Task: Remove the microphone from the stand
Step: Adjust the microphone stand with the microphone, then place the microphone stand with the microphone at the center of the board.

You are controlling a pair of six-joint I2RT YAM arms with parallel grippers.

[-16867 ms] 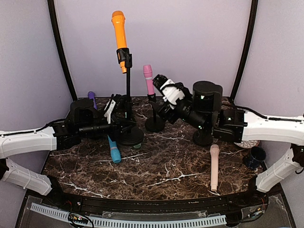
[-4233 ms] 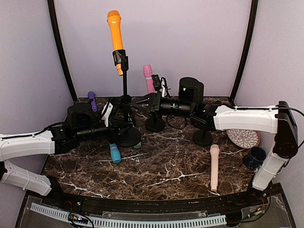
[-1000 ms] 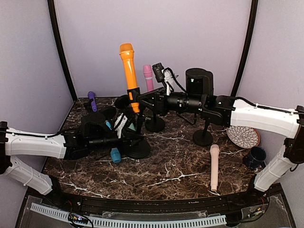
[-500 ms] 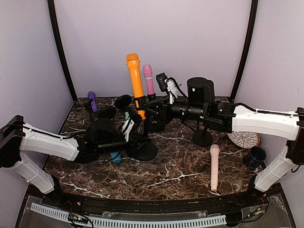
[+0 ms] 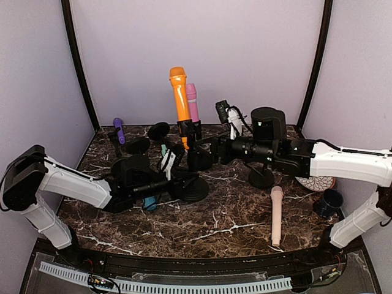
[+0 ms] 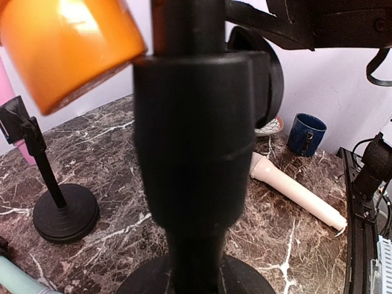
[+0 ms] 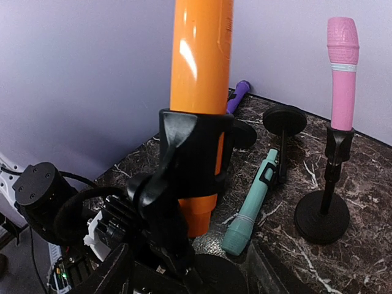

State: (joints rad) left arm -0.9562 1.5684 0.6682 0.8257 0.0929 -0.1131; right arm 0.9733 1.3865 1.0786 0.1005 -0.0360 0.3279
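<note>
The orange microphone (image 5: 179,98) stands almost upright in the black clip (image 7: 187,147) at the top of the stand (image 5: 191,188), head up, its tail poking out below the clip. Its long axis runs close to vertical, so it has to slide up and out along that line.

My right gripper (image 5: 207,146) is the nearer one to it. It faces the clip head on from the right at about clip height, fingers spread, with the orange barrel straight ahead and nothing between them yet. My left gripper (image 5: 174,171) is lower, at the pole just above the round base. Its wrist view is filled by the pole and shows only the fingertips at the bottom edge, so I judge it pinched on the stand rather than see it plainly.

The microphone is smooth, glossy orange plastic with a rounded head, and the shine suggests a slippery barrel. A pink microphone (image 5: 192,101) on its own stand rises just behind it, not touching.
</note>
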